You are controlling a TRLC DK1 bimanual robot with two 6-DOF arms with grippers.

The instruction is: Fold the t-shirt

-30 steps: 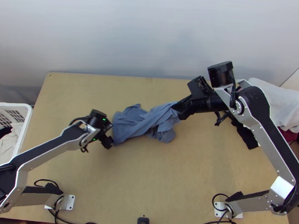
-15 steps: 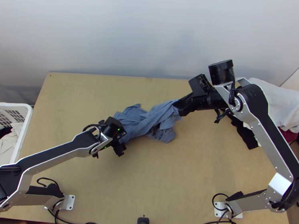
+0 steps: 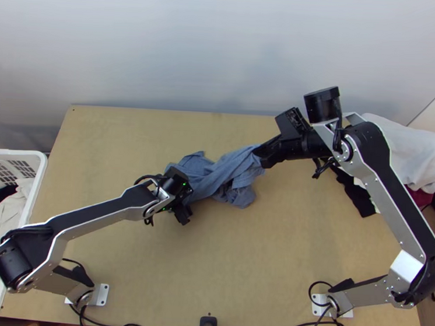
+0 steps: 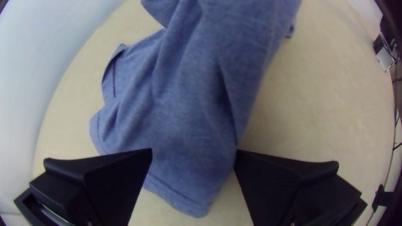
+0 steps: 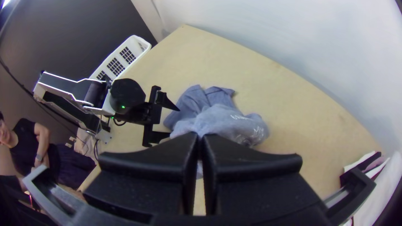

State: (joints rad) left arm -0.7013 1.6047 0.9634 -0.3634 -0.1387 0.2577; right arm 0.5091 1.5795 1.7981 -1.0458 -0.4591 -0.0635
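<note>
Pale wall (image 3: 194,51) rises beyond both grippers, and under them spreads the light wooden tabletop (image 3: 241,263), its bare stretch on the arms' side of the grippers probably meant as room for folding. Out past the left gripper's outer side stands the white laundry basket (image 3: 39,180) with clothes in it; on the right gripper's outer side lie white cloth (image 3: 416,150) and dark cloth (image 3: 356,196), likely parked there to keep the work area free.

The blue t-shirt (image 3: 217,176) lies bunched and twisted between the two grippers, nowhere near flat, so the folding proper seems still to begin. Its raised end runs into the right gripper (image 5: 201,136), whose fingers are pressed together on the fabric; that pinch probably serves as an anchor, so the other end can be drawn against it.

At the opposite end, the left gripper (image 4: 193,151) has its fingers spread on either side of a hemmed corner (image 4: 188,201), which lies between them. They seem set wide to take in a good bite of cloth before closing. Gripping too little could let the corner slip once the shirt is pulled out straight. A light print (image 5: 243,121) shows on the bunched part just ahead of the right gripper's fingertips.
</note>
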